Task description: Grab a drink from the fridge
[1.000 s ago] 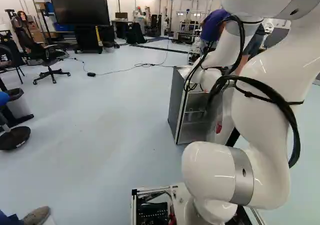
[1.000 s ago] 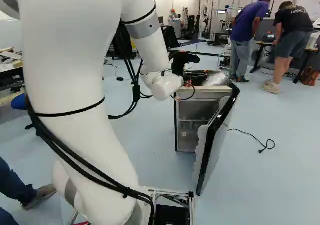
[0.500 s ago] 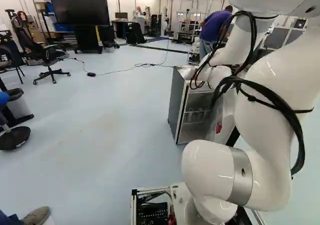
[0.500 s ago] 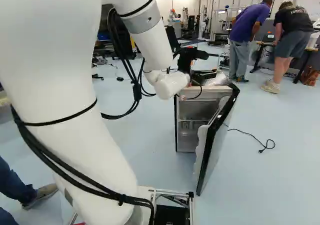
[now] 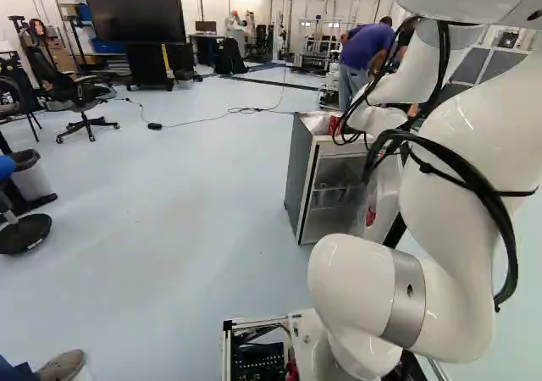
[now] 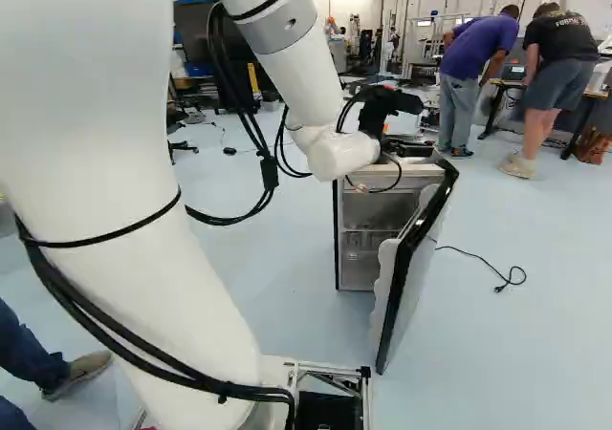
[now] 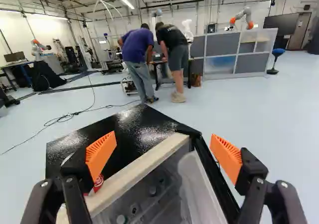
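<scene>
Reference: 12 o'clock is straight ahead of my base or, in the wrist view, straight ahead of my pincer (image 6: 390, 103).

Drinks: several small containers (image 7: 152, 190) stand inside the open fridge (image 5: 299, 173). Their exact type is too small to tell. A red can (image 7: 98, 185) is located on the fridge top (image 7: 132, 127), near the front edge strip (image 7: 142, 169), partly hidden by my finger at 9 o'clock. A red item (image 5: 370, 218) shows at the door side of the fridge.

Pincer: the two fingers are apart, with orange pads (image 7: 101, 154) facing one another. In the right base view the unit is positioned higher than the fridge top. In the wrist view the open compartment lies below and between the fingers.

Door: the fridge door (image 6: 411, 268) is swung open. In the wrist view it runs from 12 o'clock back toward 5 o'clock, passing near the finger at 3 o'clock.

Arm: my white arm (image 6: 301, 57) extends from the base toward the fridge, bearing black cables (image 6: 143, 354).

Surroundings: a power cord (image 6: 478, 258) lies on the floor at 1 o'clock from my base. A large screen (image 5: 135, 13) stands well away at 11 o'clock, an office chair (image 5: 80, 102) at 10 o'clock. In the wrist view, another robot (image 7: 241, 20) is at 1 o'clock, beyond a grey partition (image 7: 221, 47).
</scene>
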